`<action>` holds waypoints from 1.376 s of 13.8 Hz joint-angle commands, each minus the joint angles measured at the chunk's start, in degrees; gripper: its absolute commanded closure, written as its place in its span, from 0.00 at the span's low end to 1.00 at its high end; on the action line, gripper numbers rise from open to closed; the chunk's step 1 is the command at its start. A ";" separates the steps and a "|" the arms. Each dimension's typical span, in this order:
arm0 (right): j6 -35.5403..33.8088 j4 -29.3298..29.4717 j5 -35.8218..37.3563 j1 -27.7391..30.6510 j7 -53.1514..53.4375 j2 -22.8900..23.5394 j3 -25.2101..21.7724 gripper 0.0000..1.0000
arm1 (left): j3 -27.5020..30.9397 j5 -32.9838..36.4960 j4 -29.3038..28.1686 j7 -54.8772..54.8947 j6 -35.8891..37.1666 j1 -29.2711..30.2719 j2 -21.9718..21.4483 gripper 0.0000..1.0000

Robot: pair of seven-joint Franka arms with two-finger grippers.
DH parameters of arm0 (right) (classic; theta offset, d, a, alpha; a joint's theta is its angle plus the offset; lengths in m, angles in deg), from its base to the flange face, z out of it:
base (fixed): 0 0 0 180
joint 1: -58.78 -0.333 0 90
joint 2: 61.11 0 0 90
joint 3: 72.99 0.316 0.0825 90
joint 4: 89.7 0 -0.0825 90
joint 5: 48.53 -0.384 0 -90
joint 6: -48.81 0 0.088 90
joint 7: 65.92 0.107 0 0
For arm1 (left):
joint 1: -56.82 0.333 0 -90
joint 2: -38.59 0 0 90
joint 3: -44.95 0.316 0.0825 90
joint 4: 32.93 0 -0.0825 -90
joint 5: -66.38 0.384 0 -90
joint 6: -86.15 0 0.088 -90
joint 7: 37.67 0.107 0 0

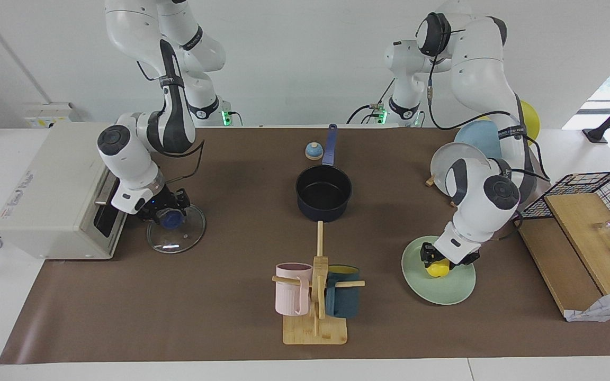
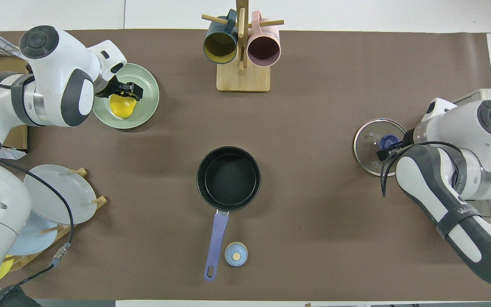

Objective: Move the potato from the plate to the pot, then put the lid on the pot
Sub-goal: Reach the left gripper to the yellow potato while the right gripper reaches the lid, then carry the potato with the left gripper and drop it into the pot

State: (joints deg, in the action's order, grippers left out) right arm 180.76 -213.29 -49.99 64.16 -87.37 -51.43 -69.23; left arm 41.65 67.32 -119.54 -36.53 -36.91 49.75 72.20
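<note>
Two risks show in the facing view: my left end effector [image 1: 439, 258] is closing on the top of the potato [image 1: 437, 271], a smooth, lumpy, bright yellow oval on the plate [image 1: 442, 293], so a shallow pinch could let it squirt out on the lift. My right end effector [image 1: 170, 212] sits at the lid [image 1: 178, 238] knob, open and not gripping it. From overhead, the pot [image 2: 228, 177] stands empty mid-desk, well apart from both, so a slip on the way would drop the potato.
</note>
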 commanded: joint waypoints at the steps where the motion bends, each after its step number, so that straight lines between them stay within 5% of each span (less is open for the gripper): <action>1: 1.30 -0.33 -0.82 0.07 1.41 -0.09 0.37 0.17 | 0.49 1.34 -1.29 0.62 -0.78 -0.31 -1.00 1.00; 5: 1.47 -0.33 -0.74 0.07 1.41 -0.09 0.46 0.15 | 0.32 -3.13 11.33 -2.98 16.47 -0.84 -2.40 1.00; 7: 2.52 -0.24 -0.74 -0.19 1.24 0.08 0.46 0.15 | 0.14 -7.25 12.17 -9.44 22.06 -2.76 -9.83 1.00; 9: 3.41 -0.24 -0.74 -0.55 0.80 0.17 0.37 0.16 | -0.12 -7.80 7.52 -17.89 23.91 -7.50 -16.79 1.00; 12: 3.41 -0.24 -0.74 -0.63 0.71 0.17 0.37 0.23 | -0.12 -7.89 -0.46 -27.48 21.21 -16.10 -21.73 1.00; 15: 3.06 -0.24 -0.74 -0.55 -0.60 0.17 0.37 0.43 | -0.03 -7.89 -19.59 -31.45 4.65 -24.37 -28.67 1.00; 19: 1.13 0.37 -0.74 0.16 -2.72 0.08 0.37 0.72 | 0.05 -7.27 -25.10 -32.43 -2.53 -28.35 -25.79 1.00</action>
State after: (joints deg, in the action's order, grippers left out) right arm 182.87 -213.22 -50.00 63.57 -87.90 -51.46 -69.04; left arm 40.48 60.21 -141.63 -68.90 -37.10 22.50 47.64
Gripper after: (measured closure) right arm 0.344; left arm 0.361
